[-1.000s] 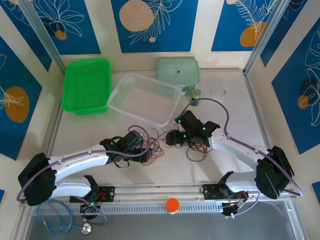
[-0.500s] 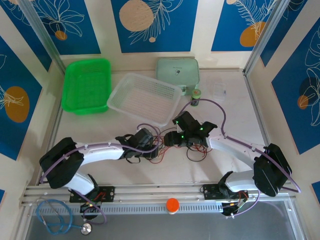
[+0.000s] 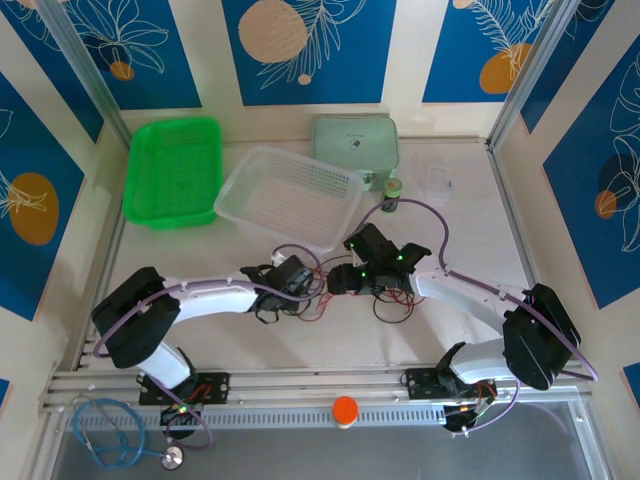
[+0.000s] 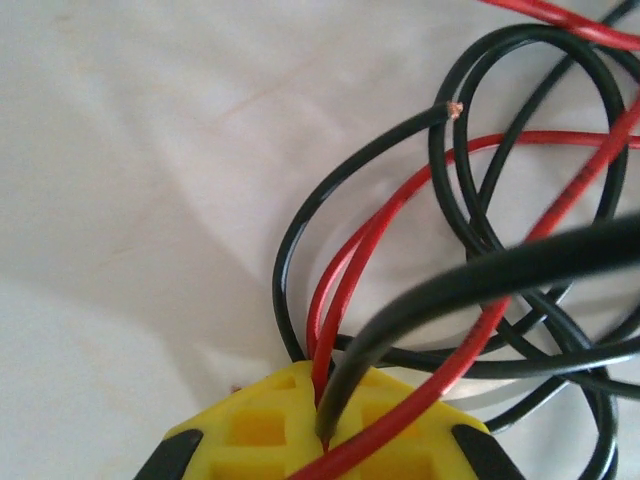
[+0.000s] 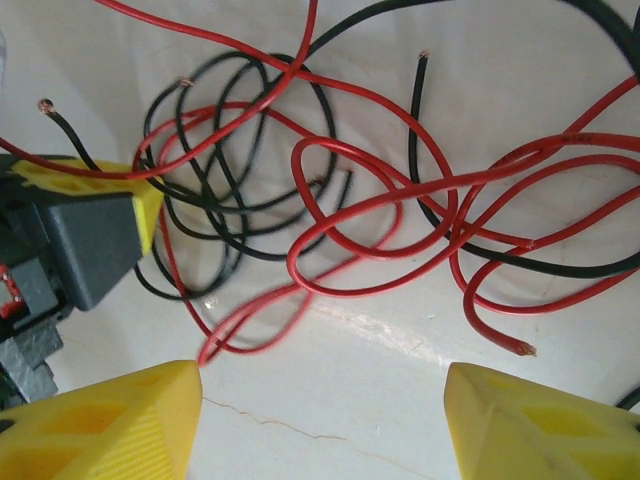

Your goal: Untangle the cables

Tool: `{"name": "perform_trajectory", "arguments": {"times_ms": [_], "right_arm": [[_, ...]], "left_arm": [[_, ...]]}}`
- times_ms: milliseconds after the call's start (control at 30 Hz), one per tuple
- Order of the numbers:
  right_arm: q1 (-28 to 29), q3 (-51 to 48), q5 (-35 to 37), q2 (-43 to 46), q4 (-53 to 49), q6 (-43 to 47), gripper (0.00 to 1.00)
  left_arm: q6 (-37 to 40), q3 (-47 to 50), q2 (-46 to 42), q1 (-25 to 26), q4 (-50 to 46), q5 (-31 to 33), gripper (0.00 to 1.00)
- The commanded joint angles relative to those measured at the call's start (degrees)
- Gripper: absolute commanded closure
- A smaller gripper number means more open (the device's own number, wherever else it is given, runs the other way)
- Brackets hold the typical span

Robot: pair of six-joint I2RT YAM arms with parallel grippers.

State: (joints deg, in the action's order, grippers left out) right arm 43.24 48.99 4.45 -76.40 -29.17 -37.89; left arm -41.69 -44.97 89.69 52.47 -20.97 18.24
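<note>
The cables lie in one tangle mid-table, a thin red cable (image 3: 318, 296) and a thin black cable (image 3: 392, 312) looped through each other. My left gripper (image 3: 306, 285) reaches into the tangle's left side. In the left wrist view the left gripper (image 4: 325, 425) is shut, pinching a red cable (image 4: 400, 205) loop and a black cable (image 4: 340, 185) strand between its yellow pads. My right gripper (image 3: 340, 278) hovers over the tangle. In the right wrist view the right gripper (image 5: 320, 400) is open, with bare table between its fingers and the red cable (image 5: 380, 215) and black cable (image 5: 235, 215) loops just beyond.
A green basket (image 3: 172, 170) sits far left, a clear basket (image 3: 288, 195) beside it, a pale green box (image 3: 355, 145) behind. A small jar (image 3: 392, 190) and a clear container (image 3: 438, 183) stand at back right. A stethoscope (image 3: 110, 435) and an orange knob (image 3: 345, 408) lie by the near rail.
My left arm has stretched to the right into the tangle and its jaws have closed on red and black strands. The right gripper has barely moved.
</note>
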Motion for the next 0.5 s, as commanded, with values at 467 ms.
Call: {"name": "perform_trajectory", "arguments": {"times_ms": [467], "right_arm": [[-0.17, -0.93, 2.61, 3.88, -4.81, -7.30, 0.36]], "left_arm": [[8.33, -7.32, -16.06, -9.81, -30.23, 17.38, 0.96]]}}
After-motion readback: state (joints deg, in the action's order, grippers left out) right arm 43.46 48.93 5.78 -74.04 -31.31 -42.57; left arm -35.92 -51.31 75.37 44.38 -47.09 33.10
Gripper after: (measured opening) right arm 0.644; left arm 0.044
